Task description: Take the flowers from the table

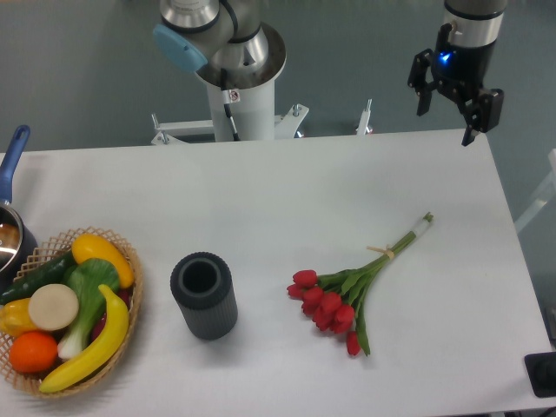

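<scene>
The flowers (347,294), a bunch of red tulips with green leaves and pale tied stems, lie flat on the white table (287,200), right of centre. Their heads point lower left and the stems run up to the right. My gripper (446,123) hangs high above the table's far right corner, well away from the flowers. Its two dark fingers are spread apart and hold nothing.
A dark grey ribbed cylinder vase (203,295) stands left of the flowers. A wicker basket (130,261) of fruit and vegetables sits at the left front. A pot with a blue handle (12,156) is at the left edge. The arm's base (239,87) stands behind the table.
</scene>
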